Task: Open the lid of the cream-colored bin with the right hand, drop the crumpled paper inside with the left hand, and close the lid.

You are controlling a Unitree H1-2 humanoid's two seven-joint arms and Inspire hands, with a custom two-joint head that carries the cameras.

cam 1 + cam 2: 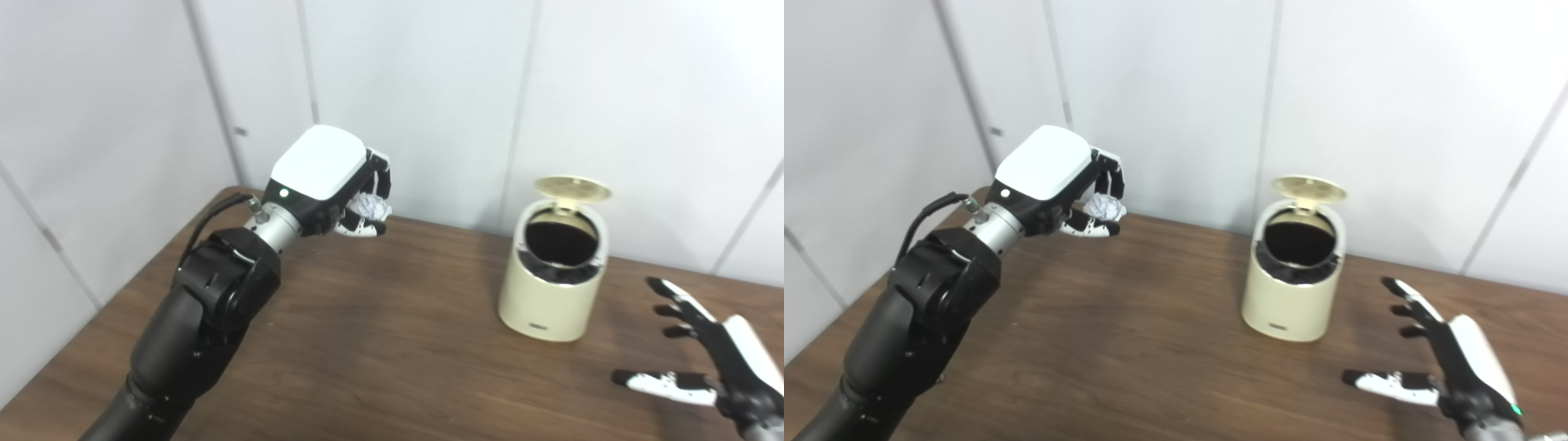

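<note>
Nearest the camera, at the desk's front right corner, the right hand hovers low with its fingers spread apart and nothing in them, a little to the right of the bin and clear of it. On the left side the left arm rises from the front edge, lifting the left hand well above the desk surface near the far left corner. That hand is clenched around the crumpled paper: the white wad sits between the curled fingers above and the thumb below, its right side poking out past the fingertips.

Farther back, toward the desk's far right edge, the cream-colored bin stands upright. Its lid is tipped up at the rear, leaving the dark mouth open to the front and top.

Judged from this, the opening step is done and the carrying step is in hand: the paper is held but well apart from the bin, off to its left and somewhat higher than the rim. The next move calls for swinging the left hand rightward until the wad hangs over the mouth, in front of the raised lid, and only then loosening the fingers. The opening looks only a little wider than the hand, so a release made short or off-centre could bounce the paper off the rim onto the desk. The right hand should stay clear until the lid needs pushing down.
</note>
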